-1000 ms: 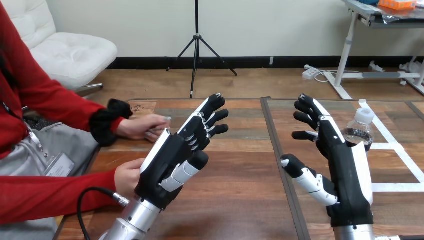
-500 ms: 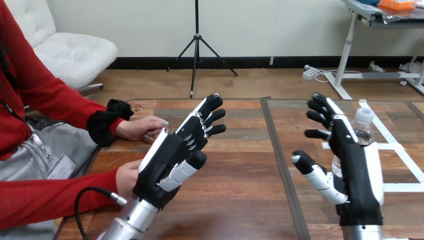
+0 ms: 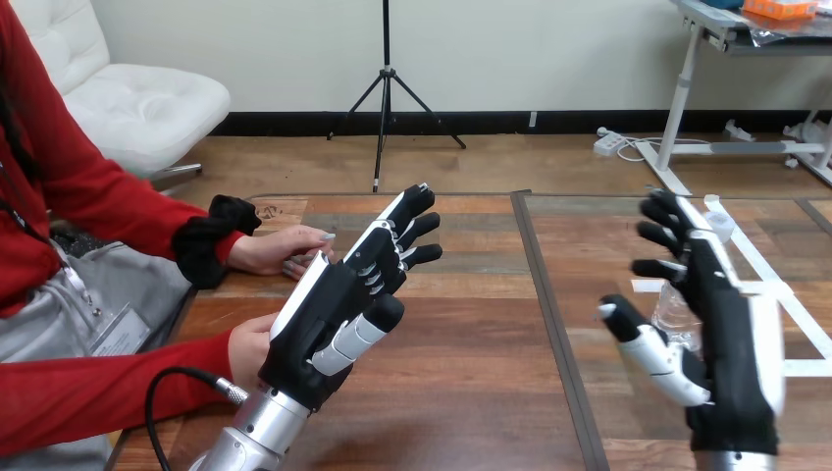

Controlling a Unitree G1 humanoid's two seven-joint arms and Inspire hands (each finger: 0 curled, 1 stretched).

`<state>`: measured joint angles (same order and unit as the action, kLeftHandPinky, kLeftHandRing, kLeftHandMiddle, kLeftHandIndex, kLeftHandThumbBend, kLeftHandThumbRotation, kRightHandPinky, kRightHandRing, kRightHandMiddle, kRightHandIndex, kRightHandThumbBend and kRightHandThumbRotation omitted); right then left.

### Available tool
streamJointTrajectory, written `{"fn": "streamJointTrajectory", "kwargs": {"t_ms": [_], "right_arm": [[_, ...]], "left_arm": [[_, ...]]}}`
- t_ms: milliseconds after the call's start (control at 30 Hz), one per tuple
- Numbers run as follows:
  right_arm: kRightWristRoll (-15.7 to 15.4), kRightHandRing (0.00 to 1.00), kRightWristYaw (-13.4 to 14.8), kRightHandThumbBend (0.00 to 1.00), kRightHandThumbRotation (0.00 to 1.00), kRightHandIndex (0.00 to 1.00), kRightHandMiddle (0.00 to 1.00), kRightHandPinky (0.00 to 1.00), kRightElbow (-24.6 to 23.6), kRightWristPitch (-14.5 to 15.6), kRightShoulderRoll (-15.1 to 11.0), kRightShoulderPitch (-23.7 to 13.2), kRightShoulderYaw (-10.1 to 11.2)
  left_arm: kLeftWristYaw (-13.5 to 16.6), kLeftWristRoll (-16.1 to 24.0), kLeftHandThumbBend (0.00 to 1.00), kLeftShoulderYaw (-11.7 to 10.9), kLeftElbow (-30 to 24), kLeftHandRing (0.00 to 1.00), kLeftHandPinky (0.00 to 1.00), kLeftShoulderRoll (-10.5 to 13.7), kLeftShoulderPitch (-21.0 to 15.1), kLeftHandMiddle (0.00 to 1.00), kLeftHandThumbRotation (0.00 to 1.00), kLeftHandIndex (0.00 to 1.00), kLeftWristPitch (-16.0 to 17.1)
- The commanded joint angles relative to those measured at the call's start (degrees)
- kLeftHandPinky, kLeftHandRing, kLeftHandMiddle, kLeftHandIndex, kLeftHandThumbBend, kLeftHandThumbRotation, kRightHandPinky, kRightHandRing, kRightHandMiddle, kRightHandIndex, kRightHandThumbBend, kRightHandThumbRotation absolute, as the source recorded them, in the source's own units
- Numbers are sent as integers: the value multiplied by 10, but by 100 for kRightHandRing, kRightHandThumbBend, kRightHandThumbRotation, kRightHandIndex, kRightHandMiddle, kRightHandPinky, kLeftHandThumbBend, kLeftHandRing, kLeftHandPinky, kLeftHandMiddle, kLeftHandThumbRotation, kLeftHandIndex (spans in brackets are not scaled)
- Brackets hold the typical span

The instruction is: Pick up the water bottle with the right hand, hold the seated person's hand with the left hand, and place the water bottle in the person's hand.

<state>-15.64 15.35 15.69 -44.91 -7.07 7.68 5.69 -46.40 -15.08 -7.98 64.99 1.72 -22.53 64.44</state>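
Behind right hand (image 3: 734, 339) stands clear water bottle (image 3: 675, 307) (white-capped).

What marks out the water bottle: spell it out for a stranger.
Go to the wooden table's right half, by the white tape lines. The water bottle stands there, partly behind the robot's right hand. Clear plastic, white cap: the only see-through thing there.

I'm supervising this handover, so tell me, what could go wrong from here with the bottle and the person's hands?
The open right hand stands right in front of the upright water bottle, hiding most of it; a misjudged close could tip it. The open left hand is raised close by the person's nearer hand and might bump it.
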Motion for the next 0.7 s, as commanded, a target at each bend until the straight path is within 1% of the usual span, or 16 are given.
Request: {"fn": "streamJointTrajectory", "kwargs": {"t_ms": [0,167,367,667], "right_arm": [[2,82,13,100,75,86,85,67,-30,-13,-2,-9,16],[5,83,17,100,74,86,86,67,-36,-16,-3,-1,21],[13,83,13,100,71,86,86,69,-45,-20,-2,7,26],[12,84,18,100,69,85,86,70,-53,-26,-1,15,35]], "left_arm": [[-2,2,100,-2,-5,95,87,4,-20,98,83,96,9],[-1,3,100,-1,-5,95,87,3,-21,98,83,95,9],[-4,2,100,-1,-4,95,87,2,-22,98,82,95,7],[-5,3,100,-1,-2,95,87,2,-23,98,82,95,7]]}}
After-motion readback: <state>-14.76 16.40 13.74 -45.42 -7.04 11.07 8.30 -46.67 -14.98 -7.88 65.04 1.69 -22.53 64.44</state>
